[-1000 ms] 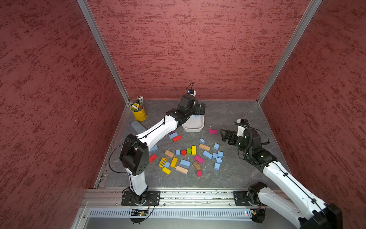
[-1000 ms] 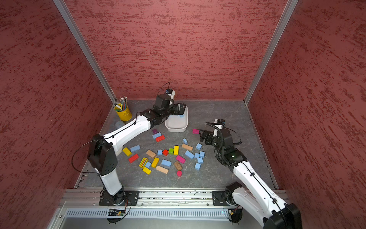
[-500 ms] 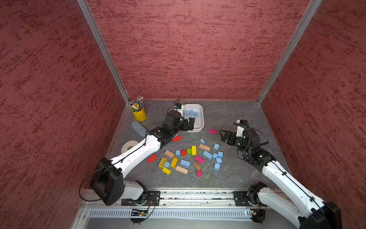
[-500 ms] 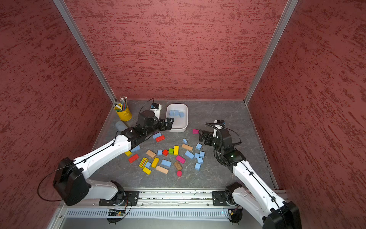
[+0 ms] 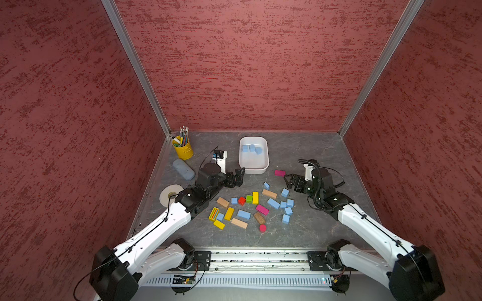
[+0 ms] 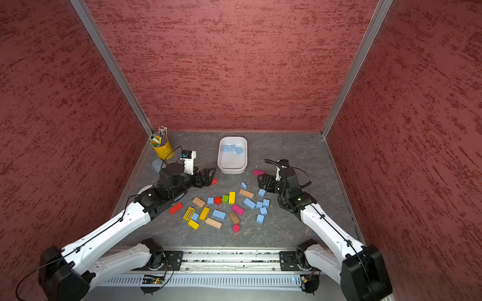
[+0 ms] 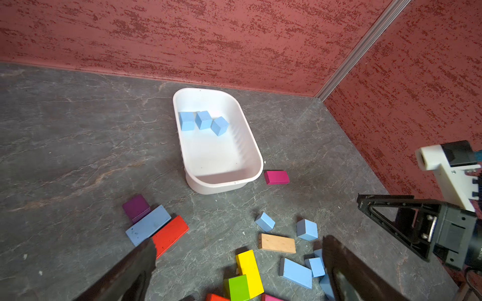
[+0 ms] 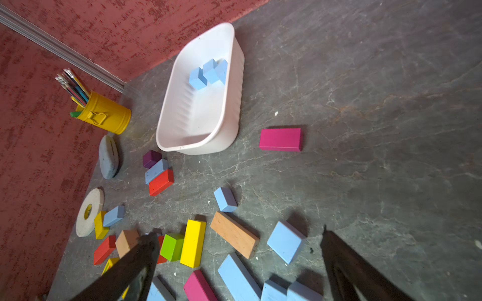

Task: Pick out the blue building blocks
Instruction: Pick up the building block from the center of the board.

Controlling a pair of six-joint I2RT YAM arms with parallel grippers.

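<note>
The pale blue square wooden block (image 5: pixel 285 192) lies on the desk just ahead of the right hand (image 5: pixel 288 183), which is much nearer to it than the left hand (image 5: pixel 240 177). It looks squarish to me, so there's no long axis to line up with. Both hands gape wide and hold nothing. 3 blue cubes (image 5: pixel 251 148) sit in the white plastic tub (image 5: pixel 253 170). I count about 12 blue blocks (image 5: pixel 243 214) loose on the grey desk (image 5: pixel 313 151), 1 of them visible only in the right wrist view.

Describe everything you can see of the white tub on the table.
The white tub is a rounded-rectangular, plastic-looking container with a smooth rim and a ribbed inner wall. It stands upright and open on the grey table, holding three blue blocks bunched at its far end. A magenta block lies beside it, apart.
</note>
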